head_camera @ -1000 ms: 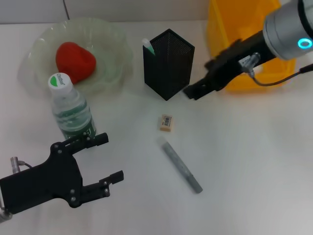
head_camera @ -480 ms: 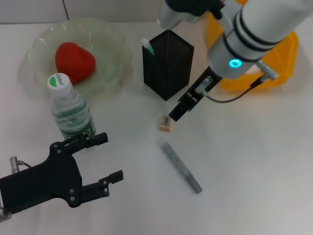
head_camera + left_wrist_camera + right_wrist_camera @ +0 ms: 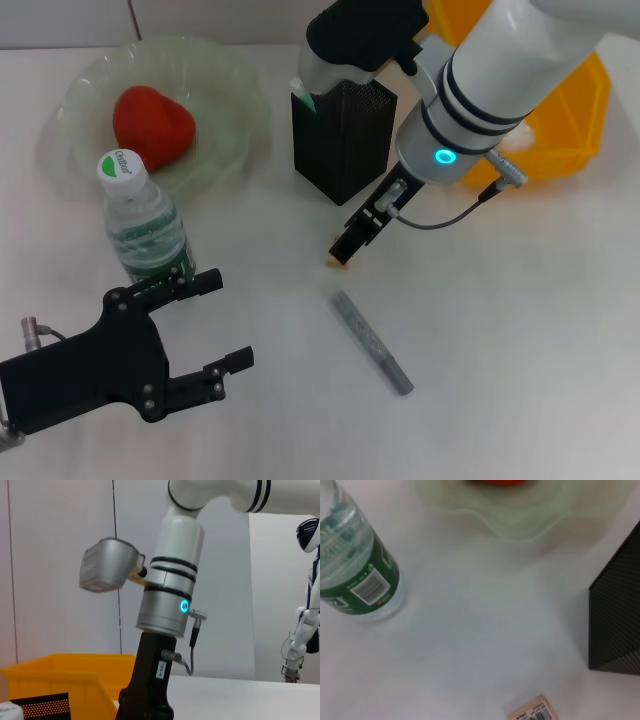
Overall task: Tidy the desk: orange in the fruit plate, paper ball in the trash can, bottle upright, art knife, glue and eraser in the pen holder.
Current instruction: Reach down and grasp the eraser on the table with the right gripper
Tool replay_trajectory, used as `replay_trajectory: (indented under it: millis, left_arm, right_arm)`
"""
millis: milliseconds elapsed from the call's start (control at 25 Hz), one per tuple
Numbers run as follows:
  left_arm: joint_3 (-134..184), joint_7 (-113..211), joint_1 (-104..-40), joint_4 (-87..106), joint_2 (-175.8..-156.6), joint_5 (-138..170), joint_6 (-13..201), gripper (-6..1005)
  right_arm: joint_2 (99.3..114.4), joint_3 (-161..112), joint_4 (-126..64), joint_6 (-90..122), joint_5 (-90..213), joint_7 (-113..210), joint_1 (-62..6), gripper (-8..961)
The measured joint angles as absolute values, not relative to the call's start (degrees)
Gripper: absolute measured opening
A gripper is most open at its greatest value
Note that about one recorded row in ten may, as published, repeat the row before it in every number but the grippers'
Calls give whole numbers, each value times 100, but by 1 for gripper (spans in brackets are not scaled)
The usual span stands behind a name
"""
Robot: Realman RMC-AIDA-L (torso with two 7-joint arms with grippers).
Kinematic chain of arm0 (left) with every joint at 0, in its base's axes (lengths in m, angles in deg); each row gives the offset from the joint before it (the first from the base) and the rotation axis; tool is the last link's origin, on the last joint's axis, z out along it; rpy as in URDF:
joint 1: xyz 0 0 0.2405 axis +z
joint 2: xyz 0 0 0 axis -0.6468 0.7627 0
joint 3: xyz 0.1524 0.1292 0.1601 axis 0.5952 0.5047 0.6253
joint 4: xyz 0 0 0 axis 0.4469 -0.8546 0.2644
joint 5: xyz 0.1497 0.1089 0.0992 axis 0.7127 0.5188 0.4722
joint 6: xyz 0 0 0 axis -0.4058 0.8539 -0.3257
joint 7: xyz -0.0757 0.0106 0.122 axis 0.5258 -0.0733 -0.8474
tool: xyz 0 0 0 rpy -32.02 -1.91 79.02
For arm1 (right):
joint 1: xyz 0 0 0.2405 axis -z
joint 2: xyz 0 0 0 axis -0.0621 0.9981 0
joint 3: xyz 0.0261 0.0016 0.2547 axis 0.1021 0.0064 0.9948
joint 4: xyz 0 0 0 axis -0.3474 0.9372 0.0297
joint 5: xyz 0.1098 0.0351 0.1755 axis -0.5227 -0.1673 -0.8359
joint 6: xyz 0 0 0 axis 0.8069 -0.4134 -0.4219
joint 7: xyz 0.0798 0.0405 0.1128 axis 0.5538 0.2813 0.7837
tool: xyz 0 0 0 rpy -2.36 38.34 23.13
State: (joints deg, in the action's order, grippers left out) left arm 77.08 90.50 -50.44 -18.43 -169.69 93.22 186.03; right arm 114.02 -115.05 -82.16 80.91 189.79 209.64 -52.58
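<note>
My right gripper (image 3: 350,242) hangs low over the tan eraser (image 3: 532,711), which is almost hidden beneath it in the head view. The grey art knife (image 3: 372,342) lies on the table just in front of it. The black mesh pen holder (image 3: 343,130) stands behind, with a glue stick (image 3: 302,95) in it. The bottle (image 3: 145,225) stands upright with its green-white cap on. A red fruit (image 3: 152,122) sits in the glass fruit plate (image 3: 232,90). My left gripper (image 3: 225,322) is open and empty at the front left, near the bottle. The paper ball is in the yellow trash can.
The yellow trash can (image 3: 565,110) stands at the back right, behind my right arm. The right wrist view shows the bottle (image 3: 350,570), the plate's rim (image 3: 530,515) and a corner of the pen holder (image 3: 620,615).
My right arm has swung from beside the trash can towards the front left and come down over the eraser, now covering it. The left arm has not moved.
</note>
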Motion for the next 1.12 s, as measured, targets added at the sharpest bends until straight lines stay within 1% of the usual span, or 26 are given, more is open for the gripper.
replay_trajectory:
  millis: [560, 960, 1120]
  left_arm:
    - [7724, 9009, -5086, -1802, -16977, 9299, 18612, 785]
    - [7728, 9005, -5129, -1798, -16986, 9309, 18612, 785]
    - [7729, 9005, -5146, -1793, -16992, 9314, 18612, 785]
  right_arm:
    - [11401, -12048, -7721, 7418, 18581, 20964, -5370, 836]
    - [11401, -12181, -7674, 7312, 18557, 20978, -5374, 833]
    - [11401, -12184, -7670, 7282, 18557, 20978, -5370, 643]
